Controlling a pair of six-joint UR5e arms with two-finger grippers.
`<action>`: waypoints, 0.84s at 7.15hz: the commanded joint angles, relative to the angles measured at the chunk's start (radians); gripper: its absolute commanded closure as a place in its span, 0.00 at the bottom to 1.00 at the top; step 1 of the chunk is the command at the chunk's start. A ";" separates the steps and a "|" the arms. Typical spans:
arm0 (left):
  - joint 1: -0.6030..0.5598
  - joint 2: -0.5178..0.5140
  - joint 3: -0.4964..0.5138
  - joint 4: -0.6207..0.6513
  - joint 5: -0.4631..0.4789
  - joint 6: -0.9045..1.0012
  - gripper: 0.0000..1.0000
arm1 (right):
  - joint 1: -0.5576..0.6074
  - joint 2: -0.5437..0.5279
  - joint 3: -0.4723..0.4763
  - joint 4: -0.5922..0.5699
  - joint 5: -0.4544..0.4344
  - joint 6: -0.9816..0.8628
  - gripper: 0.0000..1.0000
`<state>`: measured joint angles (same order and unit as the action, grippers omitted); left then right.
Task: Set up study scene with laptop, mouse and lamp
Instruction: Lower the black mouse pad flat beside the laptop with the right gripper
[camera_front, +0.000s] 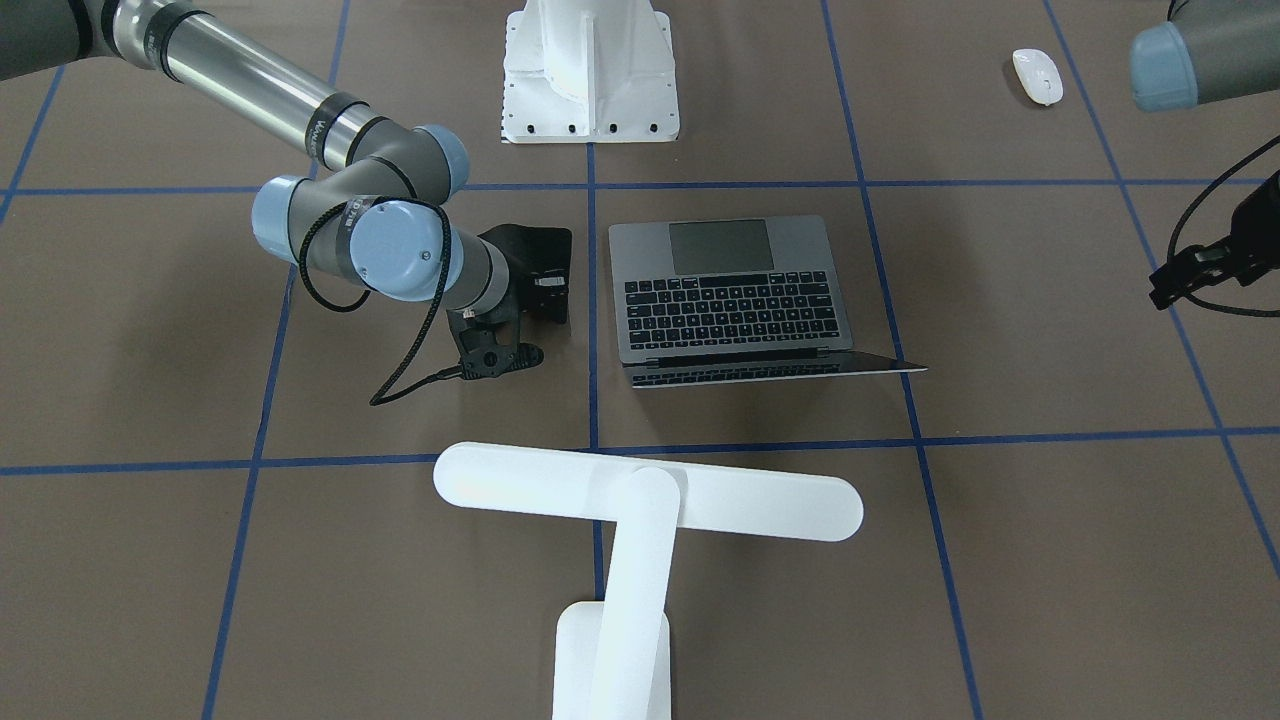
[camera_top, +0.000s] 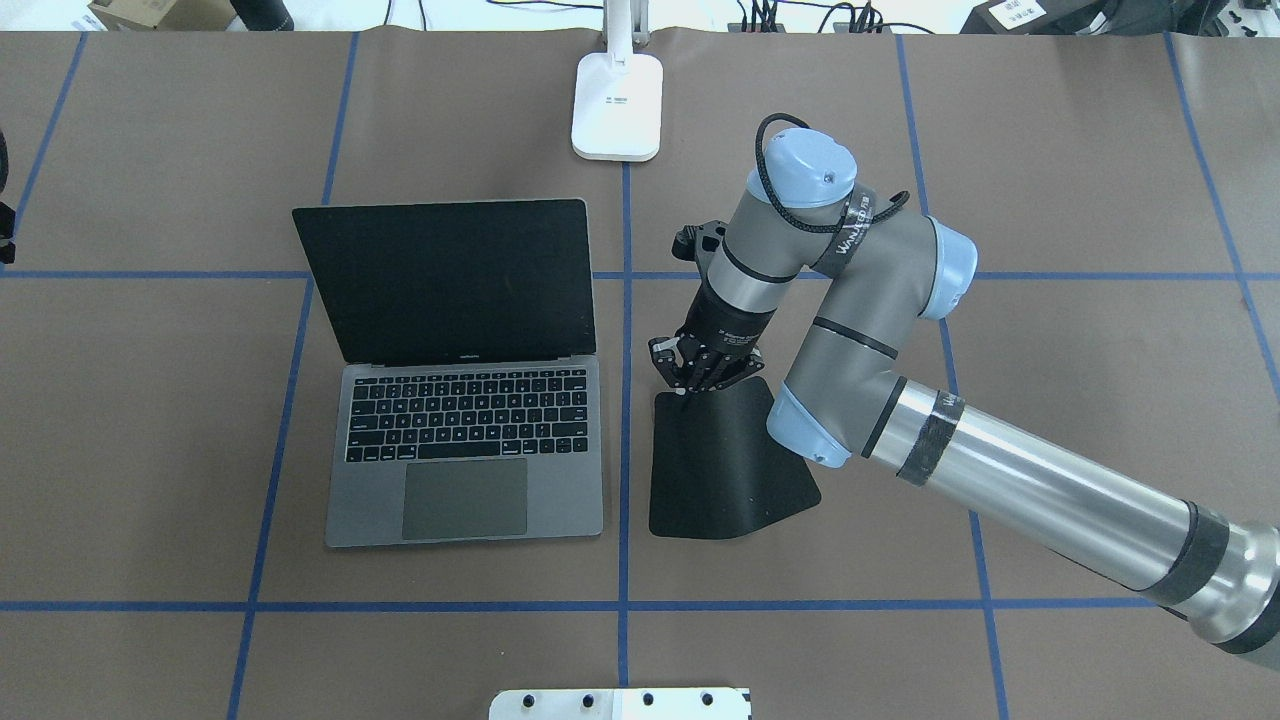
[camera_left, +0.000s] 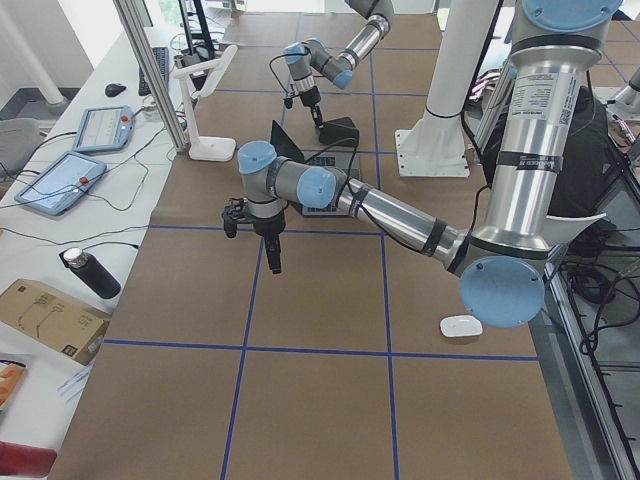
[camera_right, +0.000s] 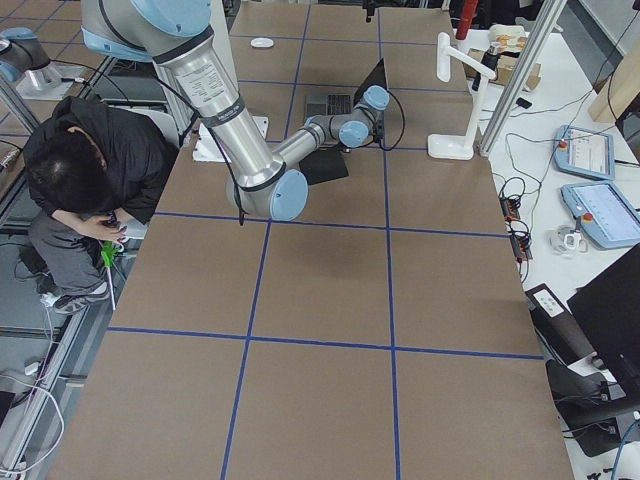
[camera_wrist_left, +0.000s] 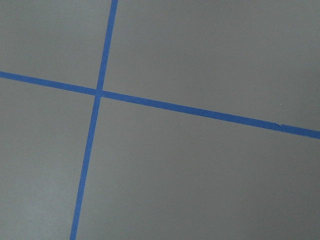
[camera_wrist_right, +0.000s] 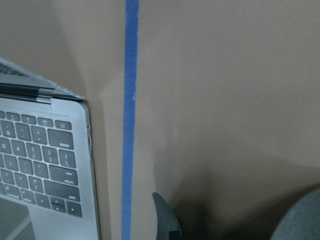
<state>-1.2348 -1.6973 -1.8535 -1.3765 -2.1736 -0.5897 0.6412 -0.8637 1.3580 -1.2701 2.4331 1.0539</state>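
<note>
The laptop (camera_top: 465, 440) stands open on the table, its dark screen facing the robot. The lamp (camera_front: 650, 495) stands beyond it, base (camera_top: 617, 105) at the far edge. The mouse (camera_front: 1037, 75) lies alone near the robot's left side. My right gripper (camera_top: 686, 392) is just right of the laptop, shut on the far left corner of a black mat (camera_top: 725, 470), which looks bent and partly lifted. My left gripper (camera_left: 273, 262) points down over bare table well to the left of the laptop. Whether it is open or shut I cannot tell.
A white bolted pedestal (camera_front: 590, 70) stands at the robot's edge. Blue tape lines (camera_wrist_left: 100, 92) grid the brown table. A person (camera_right: 90, 190) crouches beside the table on the robot's side. Tablets (camera_left: 60, 180) and a bottle (camera_left: 90, 272) lie on a side bench.
</note>
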 joint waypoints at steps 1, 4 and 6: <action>0.000 -0.001 0.000 -0.001 0.000 -0.001 0.00 | 0.000 0.000 -0.005 0.000 -0.008 0.000 1.00; 0.000 -0.002 0.000 0.001 0.000 -0.001 0.00 | 0.002 0.002 -0.011 0.002 -0.006 0.000 0.91; 0.000 -0.002 0.002 0.001 0.000 -0.001 0.00 | 0.005 0.000 -0.011 0.029 -0.009 0.000 0.02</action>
<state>-1.2347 -1.6996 -1.8526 -1.3760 -2.1737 -0.5906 0.6441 -0.8624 1.3472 -1.2624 2.4252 1.0538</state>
